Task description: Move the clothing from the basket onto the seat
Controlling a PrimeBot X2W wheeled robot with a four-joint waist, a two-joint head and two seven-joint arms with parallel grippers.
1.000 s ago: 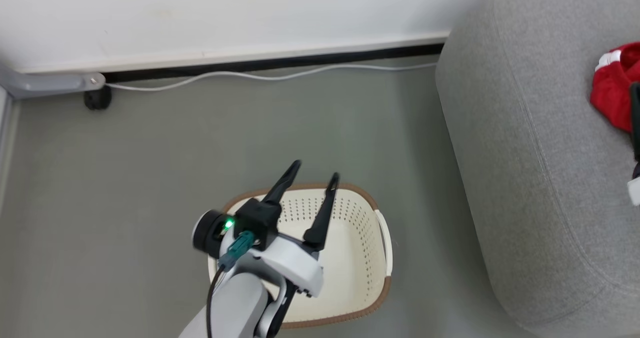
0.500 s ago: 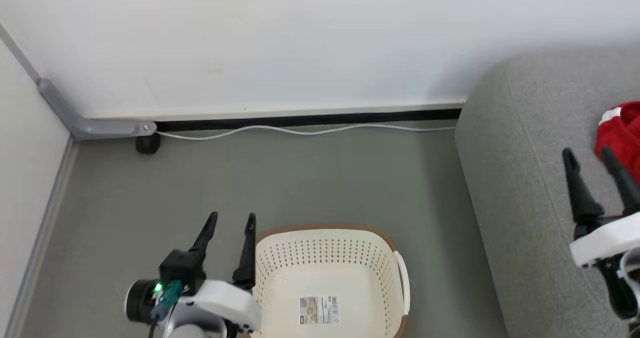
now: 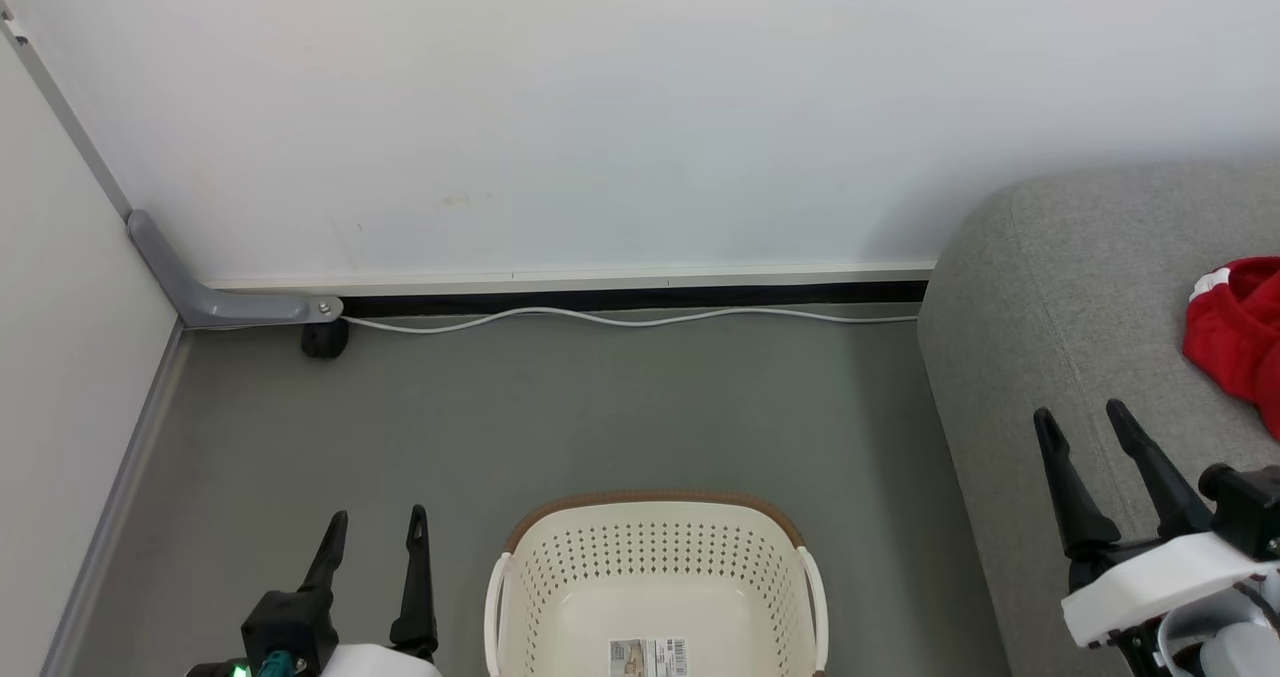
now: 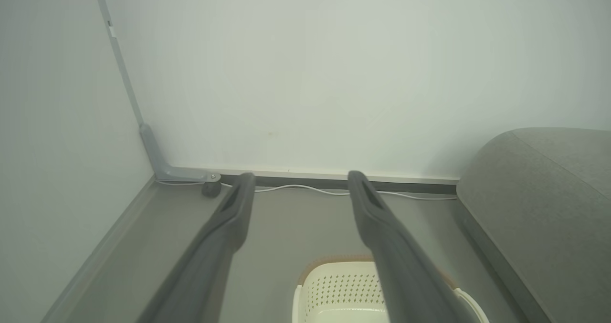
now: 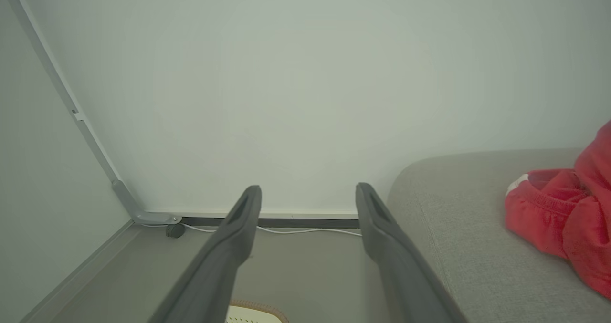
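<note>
1. Both arms have drawn back in the last second. The left gripper (image 3: 378, 515) was over the basket (image 3: 650, 498) and now hangs just beside it, at its 9 o'clock. The right gripper (image 3: 1082, 414) has come in low over the edge of the seat (image 3: 1040, 297). The head camera has tilted up too, so part of the shift is only the view.
2. Each gripper's fingers are spread wide, with nothing between them.
3. The clothing (image 3: 1235, 342) lies on the seat at roughly 1 o'clock from the right gripper, clear of its fingers. The right arm is much the nearer.
4. The basket stands on the floor at 3 o'clock from the left gripper. Only a label (image 3: 648, 655) shows inside, nothing red, so I'd guess the job is about done.
5. The basket's near part and the clothing's far side are cut off, so neither the basket's long axis nor any lettering can be made out.
</note>
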